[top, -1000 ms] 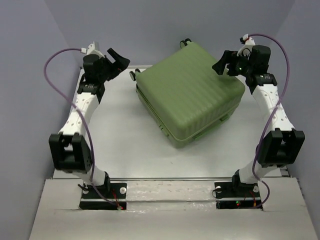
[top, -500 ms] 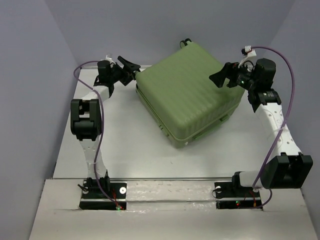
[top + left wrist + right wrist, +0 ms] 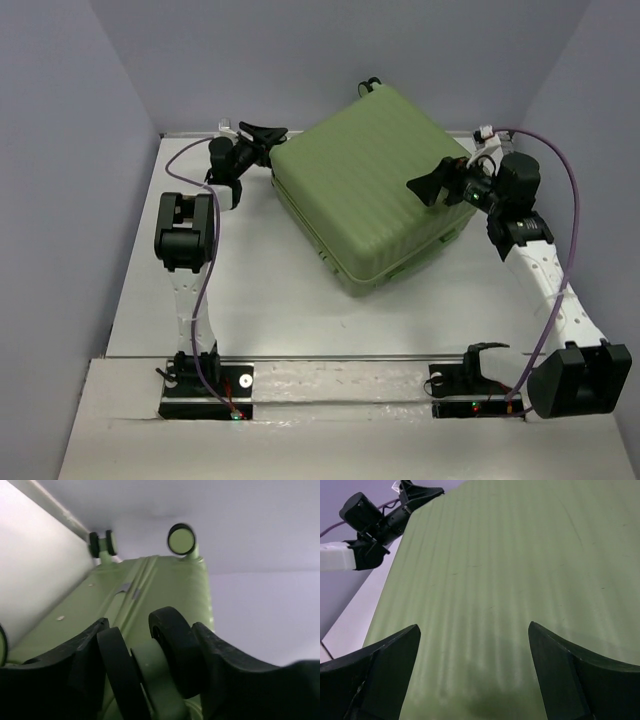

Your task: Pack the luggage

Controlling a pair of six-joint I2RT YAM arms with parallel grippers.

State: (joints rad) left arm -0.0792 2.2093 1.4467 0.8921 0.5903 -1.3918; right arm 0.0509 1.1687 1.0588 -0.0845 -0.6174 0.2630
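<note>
The luggage [image 3: 370,180] lies shut and flat at the back of the table, ribbed light-green shell up, turned at an angle. My left gripper [image 3: 266,134] is at its back-left corner. In the left wrist view its fingers [image 3: 215,655] press on both black halves of a caster wheel [image 3: 172,647], with the green hub between them. My right gripper [image 3: 428,186] hovers open over the shell's right part. In the right wrist view its wide-spread fingertips [image 3: 547,645] frame bare ribbed shell [image 3: 510,555] with nothing between them.
Grey-blue walls close in the white table [image 3: 250,290] at the back and both sides. Two more caster wheels [image 3: 181,539] stick out at the luggage's far end near the back wall. The left arm [image 3: 370,525] shows beyond the shell's edge.
My left gripper has reached the back-left corner of the luggage and closed on its caster wheel. The right gripper has moved toward the front and leftward over the shell, staying open.
</note>
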